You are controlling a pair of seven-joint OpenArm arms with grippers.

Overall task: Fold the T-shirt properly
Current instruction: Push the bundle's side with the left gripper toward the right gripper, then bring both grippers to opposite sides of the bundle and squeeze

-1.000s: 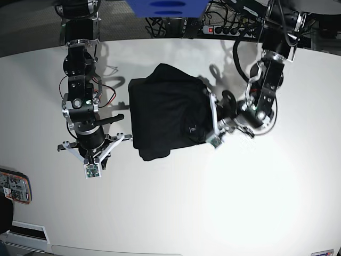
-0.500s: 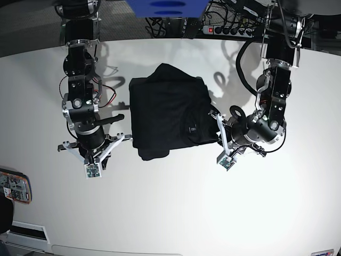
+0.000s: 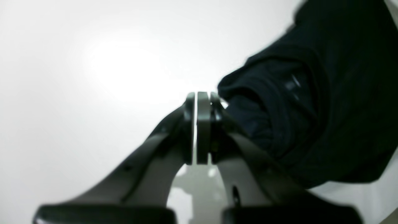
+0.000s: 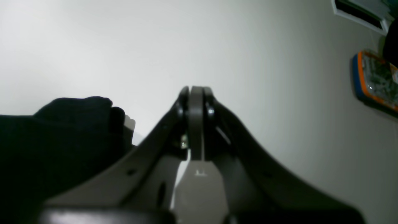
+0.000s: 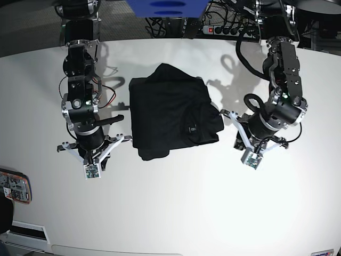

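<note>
1. While both claws hang apart from it, the black T-shirt (image 5: 170, 117) lies between them, a soft, rumpled, roughly square bundle on the smooth white table (image 5: 176, 208).
2. Left gripper (image 3: 199, 102): clenched, holding nothing, shirt just beside it.
3. Right gripper (image 4: 196, 93): clenched, empty.

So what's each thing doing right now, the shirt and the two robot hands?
T-shirt: folded into a compact bundle, lying on the white table, nothing holding it.
Left gripper: fingers shut, empty, beside the shirt.
Right gripper: fingers shut, empty, beside the shirt.
</note>
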